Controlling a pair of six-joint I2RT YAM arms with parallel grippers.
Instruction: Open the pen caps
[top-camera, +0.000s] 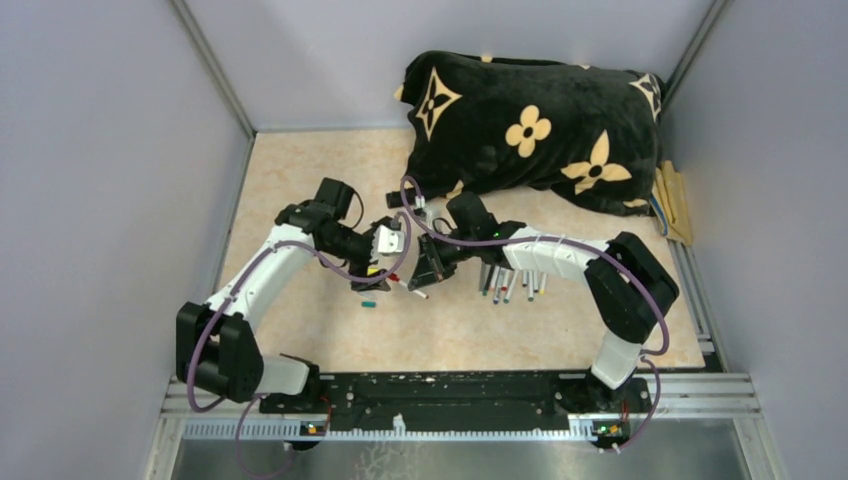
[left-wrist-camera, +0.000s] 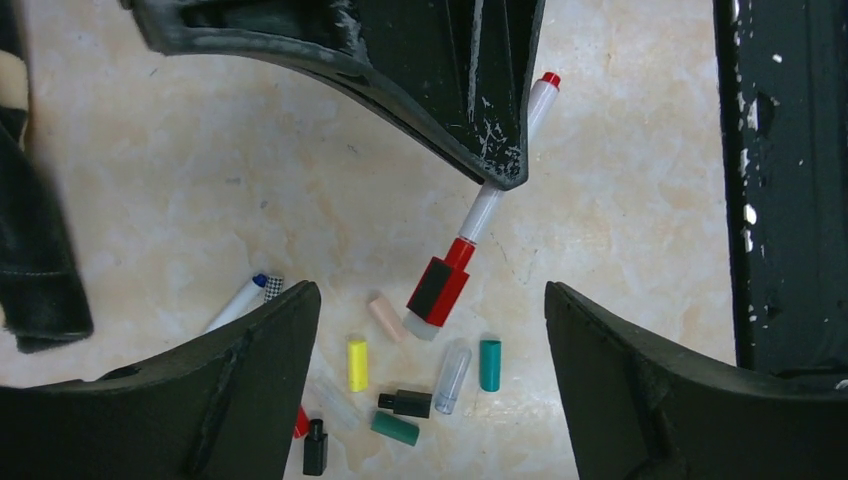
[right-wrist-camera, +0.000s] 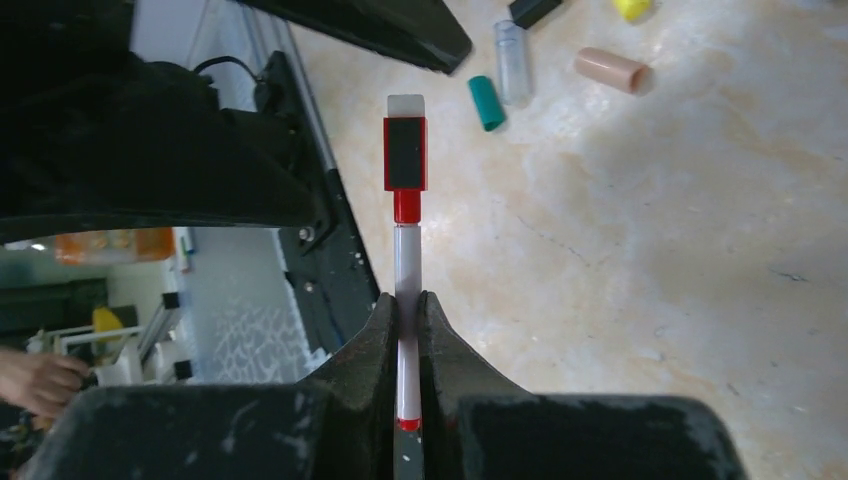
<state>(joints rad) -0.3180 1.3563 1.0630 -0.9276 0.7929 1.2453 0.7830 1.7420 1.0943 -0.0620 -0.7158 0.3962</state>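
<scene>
My right gripper is shut on the white barrel of a red-ended pen. The pen's square red-and-black cap sits on its far end. In the left wrist view that cap hangs about level with the tips of my left gripper, which is open and touches nothing. Loose pen caps lie on the table below: yellow, teal, green, clear, pink and black. From above, the two grippers face each other at mid-table.
A black flower-patterned pillow fills the back right. Several pens lie in a row under the right forearm. A white pen with a blue tip lies partly behind my left finger. Grey walls close in the sides.
</scene>
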